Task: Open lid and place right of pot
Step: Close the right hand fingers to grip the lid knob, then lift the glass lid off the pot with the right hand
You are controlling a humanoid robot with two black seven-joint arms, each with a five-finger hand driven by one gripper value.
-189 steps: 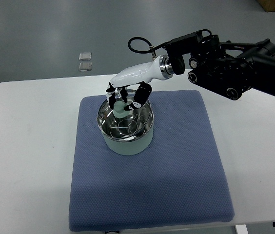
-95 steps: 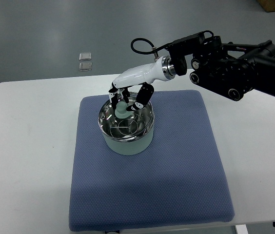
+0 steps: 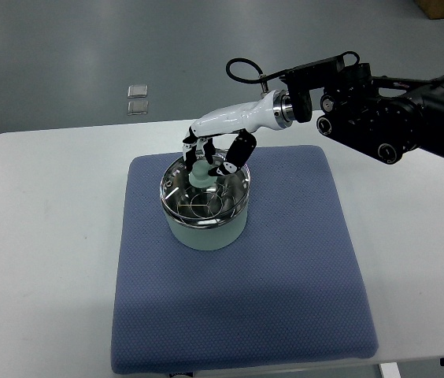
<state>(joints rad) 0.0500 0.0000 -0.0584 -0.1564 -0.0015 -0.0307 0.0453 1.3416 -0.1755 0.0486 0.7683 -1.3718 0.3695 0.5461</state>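
We are seeing the right hand covering part of the lid's knob, and the picture's right edge cutting off its arm.

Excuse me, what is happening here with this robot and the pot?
The robot's right hand grips the knob of the glass lid on a pale green pot. The pot stands on a blue mat on the white table. The lid looks tilted, as if just coming off. The left arm is out of view.
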